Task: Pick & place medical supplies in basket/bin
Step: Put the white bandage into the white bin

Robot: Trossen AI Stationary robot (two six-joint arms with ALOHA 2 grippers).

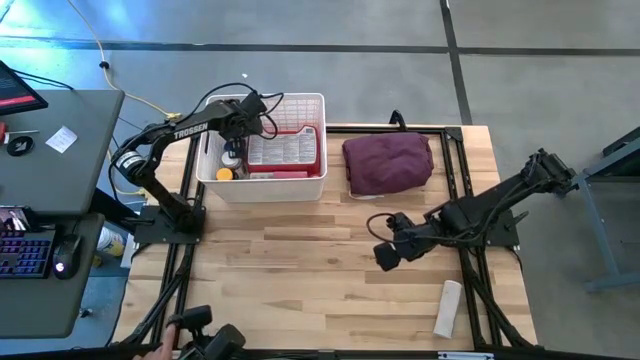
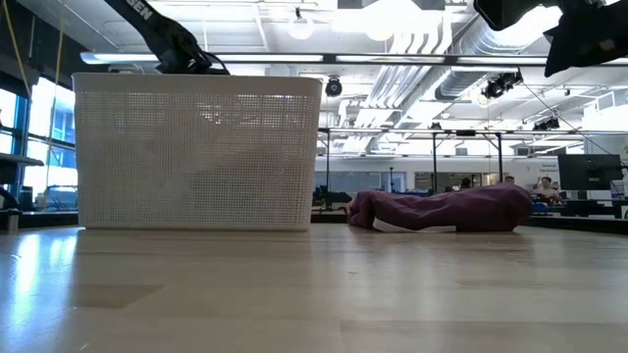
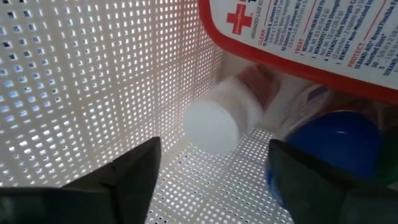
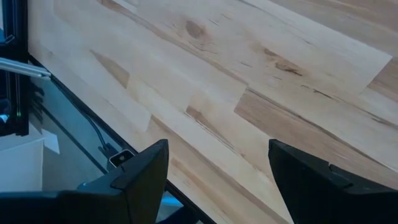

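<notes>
Several supplies already lie in the white basket [image 1: 262, 150] at the upper left of the high view, among them the red first-aid case [image 1: 283, 150], while one white cylinder [image 1: 447, 308] remains on the counter [image 1: 300, 280] at lower right, near the right gripper [image 1: 385, 255], whose jaws are open and empty. From the left wrist view, the left gripper [image 3: 211, 180] sits inside the basket with jaws spread, a white-capped bottle [image 3: 221, 118] lying free between them beside a blue cap [image 3: 333, 146], so I judge the task nearly done.

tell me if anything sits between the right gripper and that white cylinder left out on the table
Nothing visible does. The right gripper hangs open over bare wood, and the white cylinder lies beyond it near the table's front edge.
</notes>
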